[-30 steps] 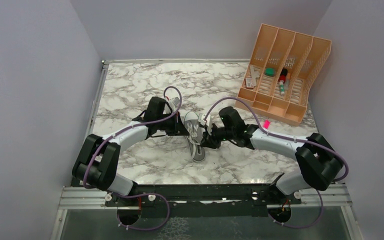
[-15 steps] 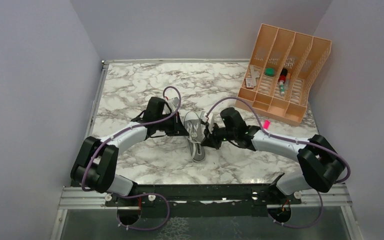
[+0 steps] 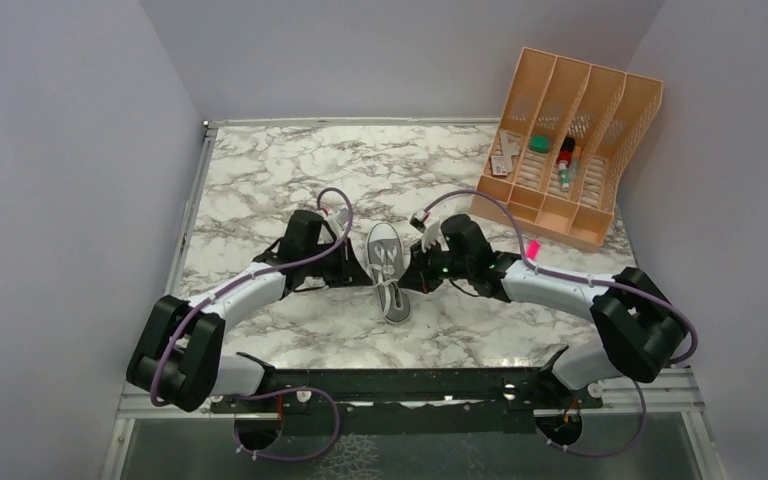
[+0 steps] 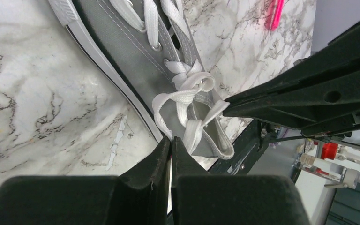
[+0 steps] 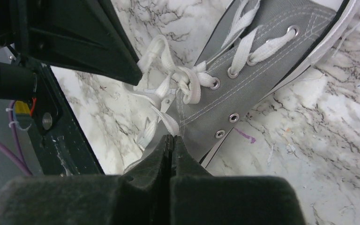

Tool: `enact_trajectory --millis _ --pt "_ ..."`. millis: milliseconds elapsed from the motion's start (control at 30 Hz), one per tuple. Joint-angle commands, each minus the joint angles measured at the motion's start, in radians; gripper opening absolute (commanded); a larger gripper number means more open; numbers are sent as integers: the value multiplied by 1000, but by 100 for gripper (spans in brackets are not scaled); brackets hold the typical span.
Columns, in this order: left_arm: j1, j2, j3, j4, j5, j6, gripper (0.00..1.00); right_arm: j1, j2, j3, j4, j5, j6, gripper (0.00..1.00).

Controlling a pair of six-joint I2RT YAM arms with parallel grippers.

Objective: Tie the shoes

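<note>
The grey sneaker lies mid-table with its white toe cap far and its heel near. It also shows in the left wrist view and the right wrist view. The white laces form a loose knot with loops at the top eyelets. My left gripper is at the shoe's left side, shut on a lace loop that runs into its tips. My right gripper is at the shoe's right side, shut on the other lace strand.
An orange divided organizer with small items stands at the back right. A small pink object lies in front of it on the marble table. The black rail runs along the near edge.
My left gripper has moved slightly toward the near edge. My right gripper has turned and closed. Both are shut on the laces.
</note>
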Motion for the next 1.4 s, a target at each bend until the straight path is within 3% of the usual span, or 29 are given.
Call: enact_trajectory --millis 0,200,533,667,733,800,900,1000,1100,1167,1367 --pt "-14 -17 -8 -13 -21 -29 6 -1 36 15 56 32 98 1" --pt "-15 -83 -53 -96 -72 -33 11 -1 42 18 57 25 108 1" --pt "-16 -126 9 -261 -170 33 37 -1 53 67 -20 6 34 1" --pt "-15 -186 76 -358 -223 97 53 0 51 85 -60 8 21 1" --pt "-15 -198 116 -380 -222 137 75 -1 45 85 -68 10 14 1" --pt "-15 -183 160 -388 -210 169 82 -1 40 84 -81 17 8 1" --pt "-15 -133 234 -390 -211 219 82 -1 39 85 -96 12 10 1" --pt "-15 -57 286 -352 -208 294 75 -1 40 83 -104 4 22 1" --pt "-15 74 346 -286 -72 396 64 -1 33 72 -100 2 30 1" --pt "-15 148 354 -229 48 440 63 -1 38 78 -103 -6 32 1" --pt "-15 272 333 -86 186 465 61 0 30 88 -110 -9 39 1"
